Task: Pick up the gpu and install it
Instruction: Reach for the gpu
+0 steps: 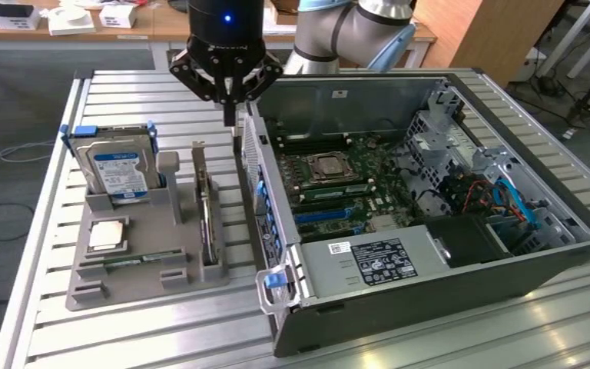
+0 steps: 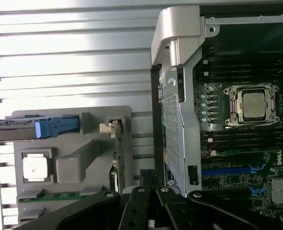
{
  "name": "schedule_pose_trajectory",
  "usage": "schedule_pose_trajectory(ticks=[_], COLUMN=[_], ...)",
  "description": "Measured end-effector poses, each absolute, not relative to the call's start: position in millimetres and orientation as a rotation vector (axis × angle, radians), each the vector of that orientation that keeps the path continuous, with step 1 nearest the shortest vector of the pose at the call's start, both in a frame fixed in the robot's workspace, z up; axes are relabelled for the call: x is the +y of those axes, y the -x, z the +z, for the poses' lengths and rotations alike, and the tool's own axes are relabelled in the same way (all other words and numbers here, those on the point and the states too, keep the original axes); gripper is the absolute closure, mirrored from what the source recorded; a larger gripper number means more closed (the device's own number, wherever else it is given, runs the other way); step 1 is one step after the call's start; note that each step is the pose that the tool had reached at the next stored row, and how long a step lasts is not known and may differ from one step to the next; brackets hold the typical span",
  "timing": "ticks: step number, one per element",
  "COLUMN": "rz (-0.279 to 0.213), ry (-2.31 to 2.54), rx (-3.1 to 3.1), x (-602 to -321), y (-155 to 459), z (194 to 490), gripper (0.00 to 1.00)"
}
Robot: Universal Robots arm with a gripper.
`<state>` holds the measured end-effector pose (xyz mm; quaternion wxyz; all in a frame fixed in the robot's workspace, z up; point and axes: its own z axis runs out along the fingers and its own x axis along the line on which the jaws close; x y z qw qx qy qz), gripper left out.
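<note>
Exterior view
claw (image 1: 230, 121): black linkage arms drawn in, thin fingers pressed together and pointing straight down; nothing gripped.
gpu (image 1: 205, 211): thin dark card standing on its long edge in a holder slot.
holder (image 1: 131, 280): matte grey moulded tray with upright posts.
table (image 1: 90, 338): shiny ribbed aluminium slats.
drive (image 1: 116, 171): silver box with a blue-white label, upright in the holder.
cpu (image 1: 107, 234): flat square with a silver lid, lying in the holder.
ram (image 1: 136, 260): narrow green stick, lying flat.
case (image 1: 429, 307): black tower on its side, open, with the board exposed. Its perforated grey wall stands just beside the gpu, on the exterior view's right.
gpu vs claw: the gpu is lower and toward the exterior view's left, not touching. The fingertips hang over the gap between holder and case wall.

Wrist view
claw (image 2: 148, 184): black arms converge, tips closed, empty.
gpu (image 2: 117, 158): seen edge-on as a thin green strip with a pale end piece, seated in the holder (image 2: 74, 165).
case wall (image 2: 172, 139): perforated grey sheet metal, close beside the gpu.
socket (image 2: 253, 104): square metal frame on the board.
gpu vs claw: near the tips, apart.
</note>
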<state>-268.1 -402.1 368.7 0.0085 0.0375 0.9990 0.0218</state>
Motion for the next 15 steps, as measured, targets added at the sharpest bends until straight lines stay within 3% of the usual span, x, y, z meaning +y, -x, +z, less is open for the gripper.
schedule_pose_trajectory(ticks=[15], rz=[0.068], ry=[-0.117], rx=[3.122], x=[-402.2], y=[290.7], z=[366.6], gripper=[0.89])
